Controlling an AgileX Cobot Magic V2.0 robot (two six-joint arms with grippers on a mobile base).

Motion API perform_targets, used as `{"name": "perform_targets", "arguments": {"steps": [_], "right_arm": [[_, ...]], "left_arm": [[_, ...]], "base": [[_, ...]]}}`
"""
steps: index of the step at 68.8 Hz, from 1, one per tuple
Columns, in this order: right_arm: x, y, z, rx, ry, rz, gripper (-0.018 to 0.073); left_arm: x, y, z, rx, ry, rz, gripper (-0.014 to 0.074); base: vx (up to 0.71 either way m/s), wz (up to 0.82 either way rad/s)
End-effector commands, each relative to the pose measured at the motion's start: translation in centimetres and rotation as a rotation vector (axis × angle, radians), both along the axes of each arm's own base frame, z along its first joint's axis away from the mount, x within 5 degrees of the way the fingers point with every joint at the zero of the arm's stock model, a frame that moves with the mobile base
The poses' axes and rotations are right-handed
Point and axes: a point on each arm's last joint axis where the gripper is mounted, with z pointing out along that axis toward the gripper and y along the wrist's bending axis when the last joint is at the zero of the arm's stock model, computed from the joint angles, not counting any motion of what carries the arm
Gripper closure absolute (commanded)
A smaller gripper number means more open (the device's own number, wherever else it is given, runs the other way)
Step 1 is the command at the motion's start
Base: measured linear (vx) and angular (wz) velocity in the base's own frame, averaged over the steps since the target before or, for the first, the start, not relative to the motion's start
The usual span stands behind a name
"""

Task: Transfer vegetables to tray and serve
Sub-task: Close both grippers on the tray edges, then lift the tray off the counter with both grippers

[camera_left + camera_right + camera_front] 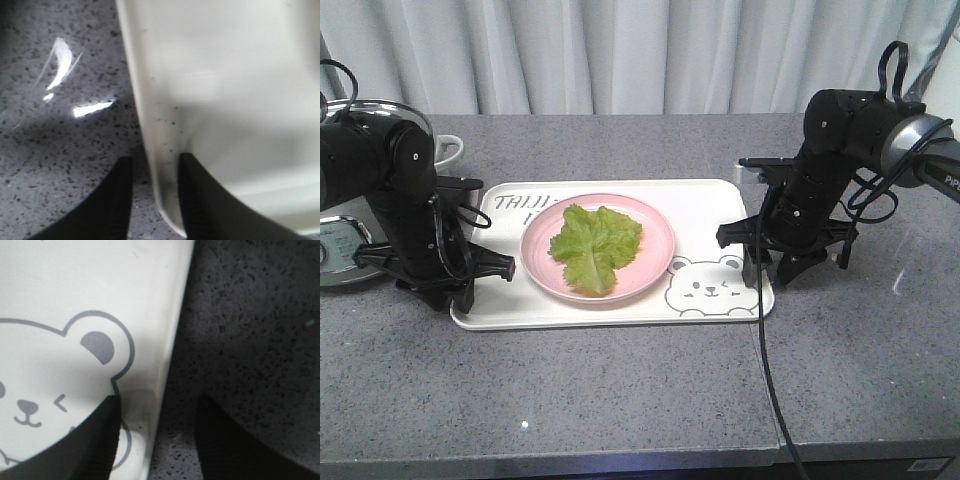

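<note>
The lettuce [592, 245] is lying on a pink plate [655, 262], which is sitting in the middle of the tray [710, 205] on the counter [620, 390]. The left gripper [155, 159] is straddling the tray's left rim, fingers close on either side. I cannot tell if it is pinching. The right gripper [159, 402] is standing spread across the right rim, not clamped. The tray is looking stiff, light and slick. The end rims seem the place to grip, lifting level so the loose plate isn't sliding.
</note>
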Motion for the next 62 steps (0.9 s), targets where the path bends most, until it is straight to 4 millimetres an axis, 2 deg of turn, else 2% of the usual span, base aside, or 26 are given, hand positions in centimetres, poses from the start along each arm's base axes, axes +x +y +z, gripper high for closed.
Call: {"name": "perform_targets", "arguments": {"steps": [1,6,16,42,62], "right_arm": [[-0.5,0.0,2.3,0.014,-0.029,0.005,0.0342],[-0.4,0.0,2.3,0.014,-0.031,0.007,0.0428],[-0.5,0.0,2.3,0.012,-0.034,0.033,0.0575],[-0.5,0.0,3.0,0.017,-0.063,0.035,0.0564],[-0.7,-0.3,4.0,0.02,-0.09,0.032,0.0564]], "left_arm": [[-0.4,0.1,0.9,0.001,-0.009,-0.015,0.0529],[-0.4,-0.1,0.9,-0.022,-0.017,-0.01,0.0606],[-0.3,-0.6,1.0,-0.07,-0.029,-0.042,0.0605],[-0.3,-0.9,1.2,-0.112,-0.038,-0.053,0.0605],[-0.2,-1.5,3.3,-0.188,-0.123,-0.058,0.0605]], "base": [[0.0,0.0],[0.0,0.0],[0.0,0.0],[0.0,0.0],[0.0,0.0]]}}
